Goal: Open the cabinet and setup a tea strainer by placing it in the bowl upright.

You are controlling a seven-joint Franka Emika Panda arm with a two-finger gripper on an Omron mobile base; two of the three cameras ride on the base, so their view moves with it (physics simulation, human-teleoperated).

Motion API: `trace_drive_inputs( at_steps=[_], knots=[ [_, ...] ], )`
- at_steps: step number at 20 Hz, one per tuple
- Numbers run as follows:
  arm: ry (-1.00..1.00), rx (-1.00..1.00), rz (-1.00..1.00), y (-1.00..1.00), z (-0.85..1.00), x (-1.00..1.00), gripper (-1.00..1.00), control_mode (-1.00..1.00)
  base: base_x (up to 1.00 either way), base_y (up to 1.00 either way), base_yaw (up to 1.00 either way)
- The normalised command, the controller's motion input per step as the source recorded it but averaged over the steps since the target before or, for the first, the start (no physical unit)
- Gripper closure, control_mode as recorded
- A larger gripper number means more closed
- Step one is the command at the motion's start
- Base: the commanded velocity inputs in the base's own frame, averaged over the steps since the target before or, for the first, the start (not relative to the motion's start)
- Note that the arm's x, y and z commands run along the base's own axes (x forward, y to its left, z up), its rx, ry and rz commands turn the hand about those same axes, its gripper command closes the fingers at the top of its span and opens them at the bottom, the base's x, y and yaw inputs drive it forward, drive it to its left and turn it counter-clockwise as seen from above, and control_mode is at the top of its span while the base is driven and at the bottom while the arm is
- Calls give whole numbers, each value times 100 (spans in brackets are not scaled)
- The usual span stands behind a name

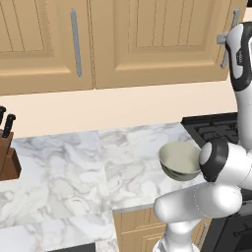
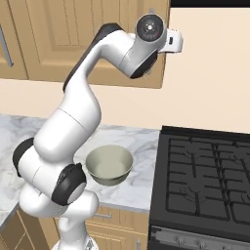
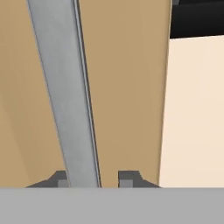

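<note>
The hand [image 3: 93, 177], narrowed around the cabinet [image 3: 122, 87] handle [image 3: 65, 87] with a gap at 3 o'clock, could slip off when pulling

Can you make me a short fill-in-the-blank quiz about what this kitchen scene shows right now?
1. The gripper is at the cabinet's grey bar ____.
2. The cabinet door is ____.
3. The bowl sits on the marble ____.
4. Right of the bowl is a black ____.

Missing words: handle; closed; counter; stove
</note>
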Motion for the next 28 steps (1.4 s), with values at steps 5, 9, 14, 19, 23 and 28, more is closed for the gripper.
trace_drive_inputs(
  at_steps=[5, 9, 14, 19, 23, 28],
  knots=[
    [0, 0, -6, 1, 0, 0, 100, -100, 0, 0, 0],
    [0, 0, -8, 6, 0, 0, 100, -100, 0, 0, 0],
    [0, 0, -9, 2, 0, -16, 100, -100, 0, 0, 0],
    [0, 0, -8, 0, 5, -63, 100, -100, 0, 0, 0],
    [0, 0, -5, 0, 7, -94, 100, -100, 0, 0, 0],
    [0, 0, -7, 0, 1, -100, 100, -100, 0, 0, 0]
  ],
)
